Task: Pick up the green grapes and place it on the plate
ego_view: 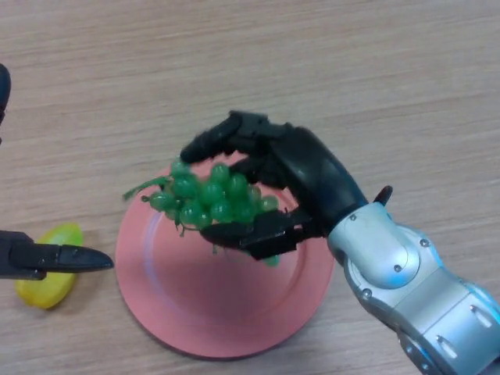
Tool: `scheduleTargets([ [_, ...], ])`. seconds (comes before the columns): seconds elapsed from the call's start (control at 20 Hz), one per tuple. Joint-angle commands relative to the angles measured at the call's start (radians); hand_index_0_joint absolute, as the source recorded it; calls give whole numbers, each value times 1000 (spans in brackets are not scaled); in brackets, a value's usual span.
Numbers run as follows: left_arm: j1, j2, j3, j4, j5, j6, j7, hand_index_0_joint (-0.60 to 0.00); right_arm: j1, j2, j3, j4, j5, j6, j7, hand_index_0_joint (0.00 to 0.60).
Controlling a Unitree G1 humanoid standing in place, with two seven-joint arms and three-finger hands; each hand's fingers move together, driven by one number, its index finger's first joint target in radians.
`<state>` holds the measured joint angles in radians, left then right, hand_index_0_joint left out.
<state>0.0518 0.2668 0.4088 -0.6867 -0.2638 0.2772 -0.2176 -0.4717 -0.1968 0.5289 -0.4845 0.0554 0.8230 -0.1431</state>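
The right hand (301,176) has its fingers curled around the green grapes (211,199), over the pink plate (203,305); no food rests on the plate's bare surface.

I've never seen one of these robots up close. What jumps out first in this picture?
First, the robot's black right hand in the middle, fingers curled round a bunch of green grapes above a pink plate. The plate sits on a wooden table. At the left edge, the left hand shows in front of a small yellow fruit lying beside the plate.
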Motion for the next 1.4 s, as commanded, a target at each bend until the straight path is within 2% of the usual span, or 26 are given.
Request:
scheduleTargets([
  [0.05,-16,31,38,-26,-27,-159,22,0,-102,7,-61,-90,-64,-67,19,0],
  [0.25,-21,36,26,-27,-10,-144,24,0,-82,7,-185,-192,-144,13,140,0],
  [0.35,-26,35,18,-29,-11,-143,21,0,-42,7,-259,-271,-198,32,218,0],
  [0.45,-30,37,16,-37,-14,-142,21,0,0,7,-328,-344,-226,25,259,0],
  [0.7,-50,56,22,-84,-28,-91,21,0,101,7,-407,-503,-175,20,236,0],
  [0.85,-47,56,22,-114,-36,-52,0,0,115,7,-487,-528,-22,-7,161,0],
  [1.25,-79,79,30,-111,-29,-26,-11,0,137,-32,-538,-513,87,-53,134,0],
  [1.4,-75,77,23,-130,-24,-13,-16,0,138,-52,-506,-491,46,-73,139,0],
])
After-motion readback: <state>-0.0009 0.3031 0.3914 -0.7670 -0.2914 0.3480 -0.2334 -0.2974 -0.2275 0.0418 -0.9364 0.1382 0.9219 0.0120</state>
